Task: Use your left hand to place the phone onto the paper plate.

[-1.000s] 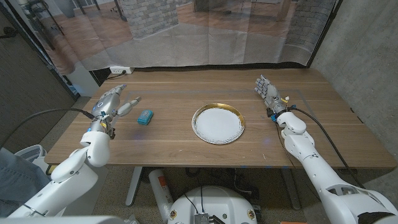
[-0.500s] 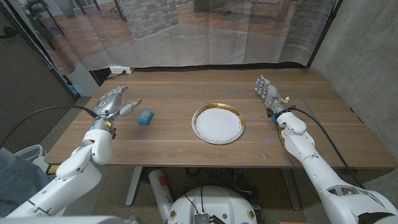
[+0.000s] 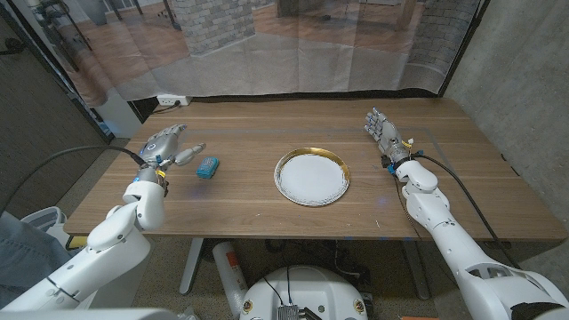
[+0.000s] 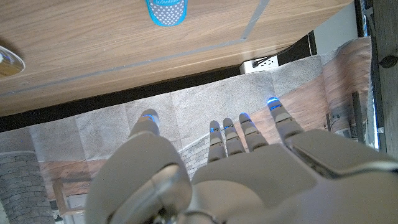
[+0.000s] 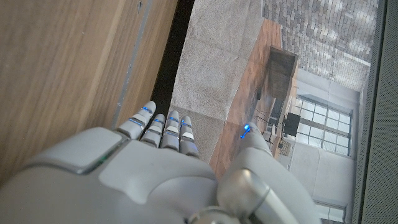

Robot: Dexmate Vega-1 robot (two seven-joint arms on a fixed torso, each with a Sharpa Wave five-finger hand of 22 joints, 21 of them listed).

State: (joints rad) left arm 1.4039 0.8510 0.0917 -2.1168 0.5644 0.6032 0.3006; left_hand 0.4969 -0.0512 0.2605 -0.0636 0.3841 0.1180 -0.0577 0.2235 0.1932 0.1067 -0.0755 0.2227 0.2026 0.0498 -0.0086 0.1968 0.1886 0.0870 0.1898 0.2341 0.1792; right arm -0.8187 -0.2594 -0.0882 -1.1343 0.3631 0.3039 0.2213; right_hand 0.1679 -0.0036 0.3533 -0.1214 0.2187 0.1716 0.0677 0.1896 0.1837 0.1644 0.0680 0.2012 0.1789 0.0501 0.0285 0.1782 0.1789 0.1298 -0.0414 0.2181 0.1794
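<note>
Left hand: the grey, metal-jointed left hand stands over the table's left part, fingers spread and reaching forward, holding nothing; the left wrist view shows the fingers apart with blue-lit tips.
Phone: the small blue, rounded-rectangle phone lies on the wood just beside the left hand's fingertips, apart from them; its end also shows in the left wrist view.
Plate: the round white paper plate with a gold rim sits at the table's middle, well apart from the phone, bare wood between them.
Right hand: the grey right hand stands upright near the table's right side, fingers extended, nothing in it.
Table: brown wooden table.
Behind: an opaque curtain printed with a room scene hangs past the far edge.
</note>
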